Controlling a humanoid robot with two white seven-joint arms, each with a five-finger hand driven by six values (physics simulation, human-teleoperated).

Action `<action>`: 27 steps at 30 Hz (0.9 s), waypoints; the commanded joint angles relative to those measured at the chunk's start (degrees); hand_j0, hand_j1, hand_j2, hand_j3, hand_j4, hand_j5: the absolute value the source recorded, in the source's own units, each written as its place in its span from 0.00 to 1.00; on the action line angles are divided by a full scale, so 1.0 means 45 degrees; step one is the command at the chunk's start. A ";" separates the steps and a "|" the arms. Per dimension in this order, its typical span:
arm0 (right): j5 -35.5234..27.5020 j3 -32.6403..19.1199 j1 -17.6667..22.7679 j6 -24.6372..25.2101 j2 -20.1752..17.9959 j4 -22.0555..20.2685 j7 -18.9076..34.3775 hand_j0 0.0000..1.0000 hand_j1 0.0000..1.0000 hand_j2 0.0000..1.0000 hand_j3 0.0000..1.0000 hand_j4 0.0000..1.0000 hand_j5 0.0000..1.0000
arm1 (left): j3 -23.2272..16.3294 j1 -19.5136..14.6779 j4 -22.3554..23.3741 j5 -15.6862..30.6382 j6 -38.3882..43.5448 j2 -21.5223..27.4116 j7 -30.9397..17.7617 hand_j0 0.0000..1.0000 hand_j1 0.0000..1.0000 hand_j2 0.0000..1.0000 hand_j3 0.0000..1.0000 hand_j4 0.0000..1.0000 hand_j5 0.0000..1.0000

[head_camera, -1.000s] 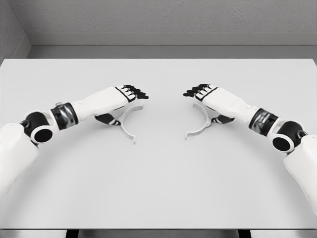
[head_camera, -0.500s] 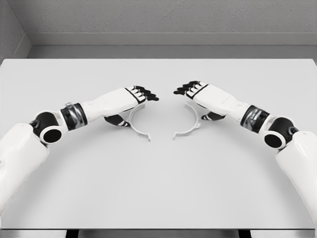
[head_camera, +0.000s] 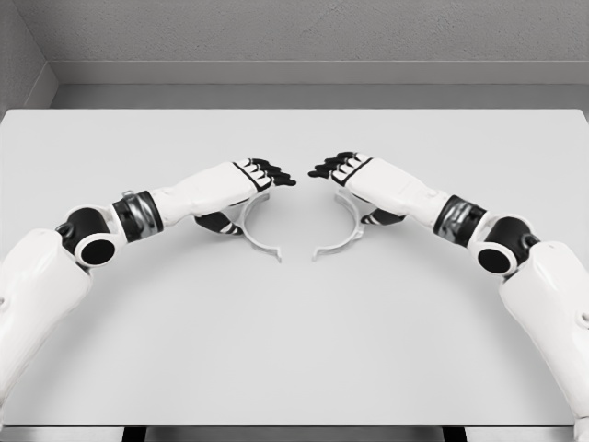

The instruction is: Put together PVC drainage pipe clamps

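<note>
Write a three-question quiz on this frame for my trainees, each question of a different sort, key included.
1. True or false: the left clamp half and the right clamp half already touch.
2. Which way do their open sides face? A) toward each other B) apart
3. Fill in: both halves lie on the white ____.

Key:
1. False; a gap shows between their near tips.
2. A.
3. table. The left robot hand and right robot hand each sit over a half.
</note>
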 commanded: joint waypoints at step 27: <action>-0.0129 0.0000 0.0000 0.0017 0.0150 0.0066 -0.0025 1.00 1.00 1.00 1.00 1.00 1.00 | 0.1140 0.0000 0.0617 0.0298 0.0019 0.1822 0.0105 1.00 1.00 1.00 1.00 1.00 1.00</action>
